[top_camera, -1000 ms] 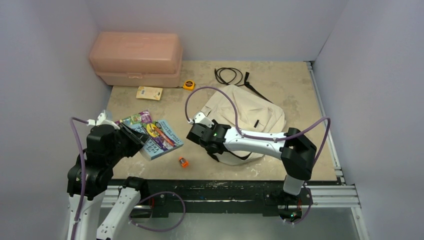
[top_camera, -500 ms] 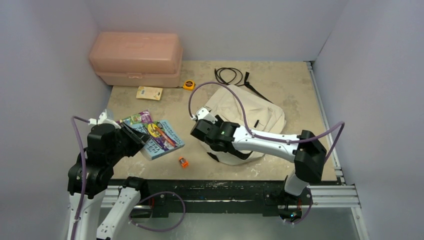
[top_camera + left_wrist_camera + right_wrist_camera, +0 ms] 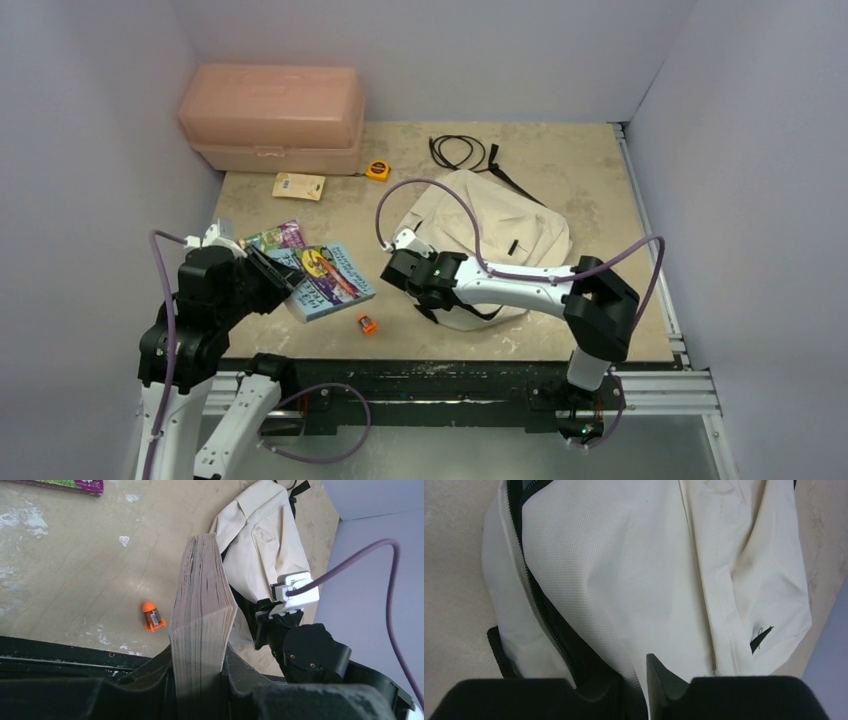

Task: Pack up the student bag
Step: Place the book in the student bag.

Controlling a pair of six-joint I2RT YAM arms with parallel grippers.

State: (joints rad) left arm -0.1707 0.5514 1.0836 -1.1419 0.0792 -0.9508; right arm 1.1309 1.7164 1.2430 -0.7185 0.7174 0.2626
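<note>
The student bag [image 3: 505, 232] is a cream backpack lying flat right of centre, also seen in the left wrist view [image 3: 265, 545]. Its black zipper [image 3: 531, 587] stands open along the near-left edge. My right gripper [image 3: 402, 268] [image 3: 636, 682] is at that edge. One finger is in the dark opening and the other finger [image 3: 661, 677] lies on top, with the cream flap pinched between them. My left gripper [image 3: 268, 276] [image 3: 200, 680] is shut on a thick book [image 3: 328, 282], held off the table. Its page edge [image 3: 202, 605] faces the camera.
A small orange object [image 3: 367, 324] [image 3: 152, 617] lies near the front edge. A purple booklet [image 3: 277, 237] lies behind the held book. At the back are a pink plastic box [image 3: 272, 118], a yellow card [image 3: 299, 185], a yellow tape measure [image 3: 377, 169] and a black cable [image 3: 458, 152].
My right gripper's jaws have narrowed onto the bag's flap at the open zipper. The left arm has shifted the book slightly right, toward the bag.
</note>
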